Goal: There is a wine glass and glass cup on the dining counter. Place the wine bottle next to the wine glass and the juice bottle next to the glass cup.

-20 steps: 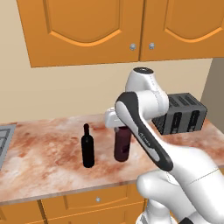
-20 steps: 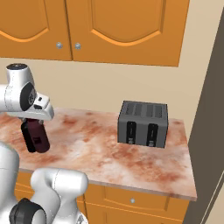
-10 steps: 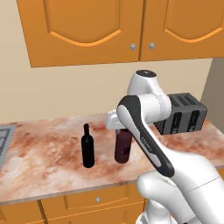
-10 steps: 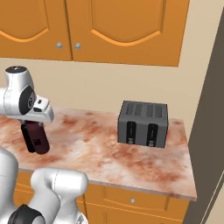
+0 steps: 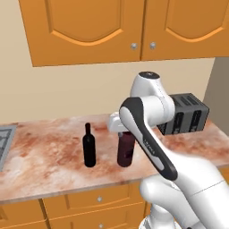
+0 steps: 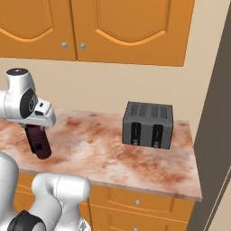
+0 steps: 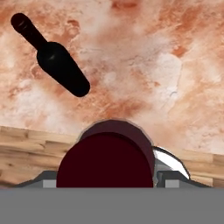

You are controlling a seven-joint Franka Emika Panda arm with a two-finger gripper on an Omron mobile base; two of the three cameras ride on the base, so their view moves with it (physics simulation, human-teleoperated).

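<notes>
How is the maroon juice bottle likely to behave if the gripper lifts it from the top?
The juice bottle looks rigid, so it probably won't flex. Its smooth round cap under the gripper may slip or twist. Being upright and taller than wide, it could tip toward the nearby wine bottle if nudged sideways.

A rendered home kitchen: orange wood wall cabinets [image 5: 85,27] with arched panel doors and small round knobs hang over a reddish marbled stone worktop [image 6: 117,153]. Matching drawer fronts [image 5: 89,201] run beneath its edge. A dark grey four-slot toaster [image 6: 148,125] stands on the worktop near a beige wall, and two bottles, one black [image 5: 89,146] and one maroon [image 5: 126,149], are beside each other, the black one standing upright and the maroon one held in the gripper.
</notes>
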